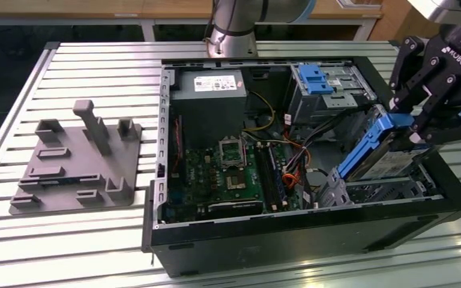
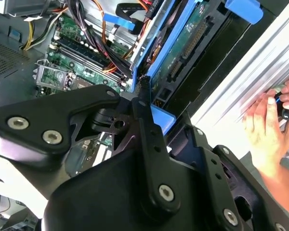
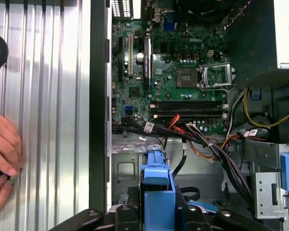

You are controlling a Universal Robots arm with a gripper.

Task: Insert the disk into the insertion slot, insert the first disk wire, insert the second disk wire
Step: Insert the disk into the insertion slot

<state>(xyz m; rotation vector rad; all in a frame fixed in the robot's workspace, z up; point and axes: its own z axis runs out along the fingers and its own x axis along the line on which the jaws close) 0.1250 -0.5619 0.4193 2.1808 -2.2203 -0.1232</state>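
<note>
Tilted disk (image 1: 374,157) between the fingers (image 1: 422,117)

The exterior view looks steeply down from mid-distance onto the open computer case (image 1: 295,235) on the slatted worktop (image 1: 62,243), gripper (image 1: 412,122) at 3 o'clock. Both wrist views peer closely past the disk (image 3: 158,179) to the motherboard (image 3: 173,72).

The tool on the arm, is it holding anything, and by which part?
Yes: the tool grips the disk by the upper end of its blue carrier, with the disk tilted above the insertion slot.
</note>
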